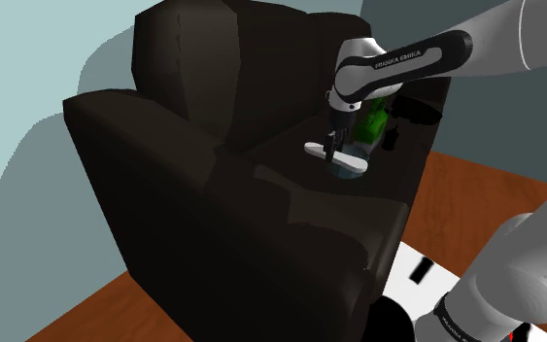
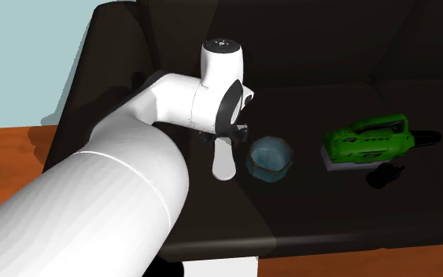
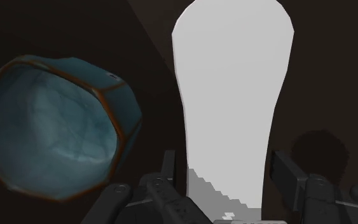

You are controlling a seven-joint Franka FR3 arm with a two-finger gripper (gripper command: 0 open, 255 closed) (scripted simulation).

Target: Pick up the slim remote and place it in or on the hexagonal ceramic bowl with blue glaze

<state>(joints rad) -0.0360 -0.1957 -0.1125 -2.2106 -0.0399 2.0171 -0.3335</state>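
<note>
Tool grips the white remote [image 3: 231, 89] above a dark sofa [image 1: 193, 194]. Lowering off-centre could nudge it against the nearby blue bowl [image 3: 50, 133].

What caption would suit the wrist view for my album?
Claw holding a white remote, blue hexagonal bowl alongside.

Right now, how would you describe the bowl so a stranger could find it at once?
Look at the dark sofa and find its seat. A bowl sits there, between a white remote and a green power tool. It alone is six-sided, glazed blue, with a brownish rim.
</note>
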